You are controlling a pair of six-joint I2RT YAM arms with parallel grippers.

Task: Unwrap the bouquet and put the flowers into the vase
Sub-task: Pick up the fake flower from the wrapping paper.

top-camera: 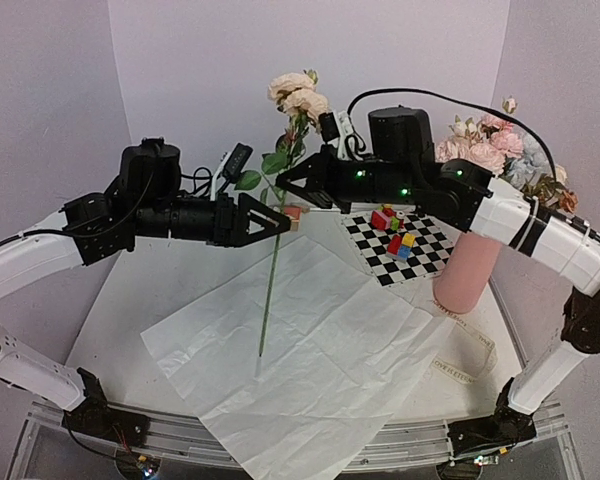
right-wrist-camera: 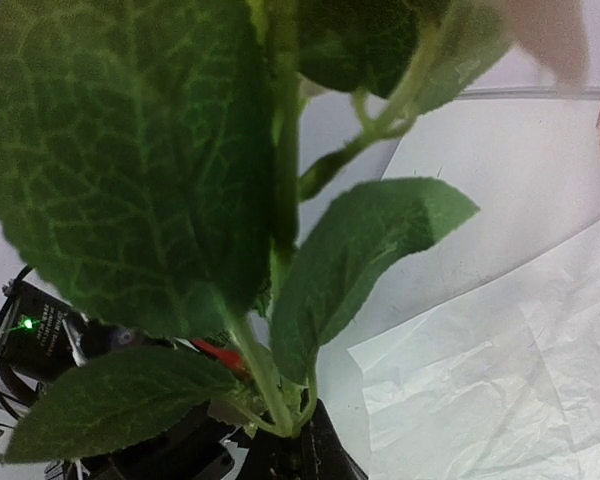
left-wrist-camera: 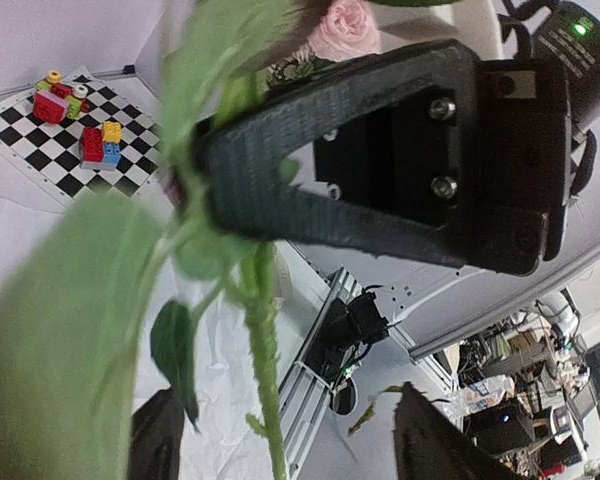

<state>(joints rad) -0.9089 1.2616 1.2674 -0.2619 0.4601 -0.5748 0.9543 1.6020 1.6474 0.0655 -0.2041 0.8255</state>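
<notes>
One of the flowers, a long-stemmed pale pink rose [top-camera: 296, 92], stands upright over the unwrapped white paper [top-camera: 320, 350], its stem [top-camera: 270, 290] reaching down to the sheet. My right gripper [top-camera: 283, 182] is shut on the stem just below the leaves; in the right wrist view its jaws [right-wrist-camera: 300, 455] clamp the stalk under big green leaves [right-wrist-camera: 130, 170]. Just below it, my left gripper [top-camera: 280, 223] stands open, its fingers either side of the stem [left-wrist-camera: 263, 340] without touching it. The pink vase [top-camera: 467, 272] at the right holds several flowers [top-camera: 490, 150].
A checkerboard mat [top-camera: 420, 255] with small coloured toy blocks [top-camera: 395, 235] lies between the stem and the vase. A small pale block [top-camera: 295, 213] sits by the left fingertips. The table's corner walls stand close behind.
</notes>
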